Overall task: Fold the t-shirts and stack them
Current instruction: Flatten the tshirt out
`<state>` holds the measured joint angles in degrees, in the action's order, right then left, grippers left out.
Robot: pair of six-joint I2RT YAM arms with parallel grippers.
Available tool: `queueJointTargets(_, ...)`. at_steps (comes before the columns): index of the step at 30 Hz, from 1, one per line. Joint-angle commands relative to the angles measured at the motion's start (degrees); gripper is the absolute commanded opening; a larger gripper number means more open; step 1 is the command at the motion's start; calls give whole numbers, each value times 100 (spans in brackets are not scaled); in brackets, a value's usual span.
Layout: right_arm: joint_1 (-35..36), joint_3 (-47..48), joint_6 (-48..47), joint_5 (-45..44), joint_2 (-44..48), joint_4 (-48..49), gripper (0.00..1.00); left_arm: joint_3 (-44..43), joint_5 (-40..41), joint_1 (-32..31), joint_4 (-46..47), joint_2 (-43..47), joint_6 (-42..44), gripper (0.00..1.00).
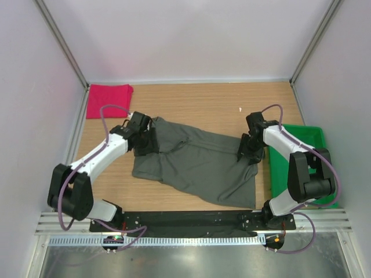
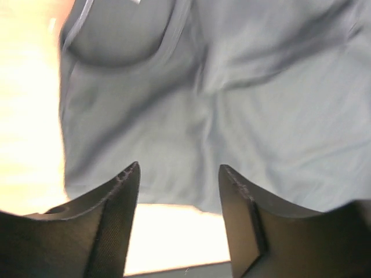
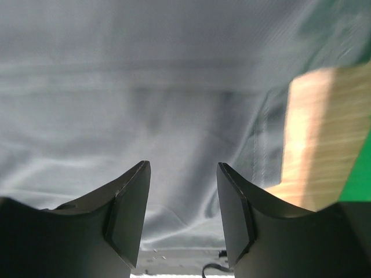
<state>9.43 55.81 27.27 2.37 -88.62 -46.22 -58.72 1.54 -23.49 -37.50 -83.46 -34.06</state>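
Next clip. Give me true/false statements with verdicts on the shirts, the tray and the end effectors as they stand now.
1. The grey shirt lies spread on the table between the two arms. True.
2. The red shirt is stacked on the grey shirt. False: it lies apart from it, at the far left corner.
3. The green tray sits at the table's left side. False: it is at the right, beside the right arm.
4. The left end effector and the right end effector are both open over grey cloth. True.
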Motion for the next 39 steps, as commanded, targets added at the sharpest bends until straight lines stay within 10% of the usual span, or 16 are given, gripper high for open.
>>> queueJointTargets(1, 539, -132, 147, -140, 389, -125, 56, 492, -57, 2, -285, 523, -30, 57)
queueJointTargets(15, 1641, -606, 437, -606, 152, 16, 57, 80, 31, 248, 5, -960, 840, 55)
queueJointTargets(24, 1773, -923, 648, -1089, -6, 587, 52, 221, -276, 283, 366, -1322, 902, 21)
queueJointTargets(27, 1773, -888, 640, -1239, -41, 640, 44, 247, -268, 301, 322, -1164, 884, 8)
queueJointTargets(32, 1764, -870, 675, -1450, 229, 623, 1, 256, -33, 309, 59, -446, 805, 0)
queueJointTargets(39, 1773, -493, 684, -1311, 1800, -430, 1, 133, 408, 309, -864, 1277, 665, 0)
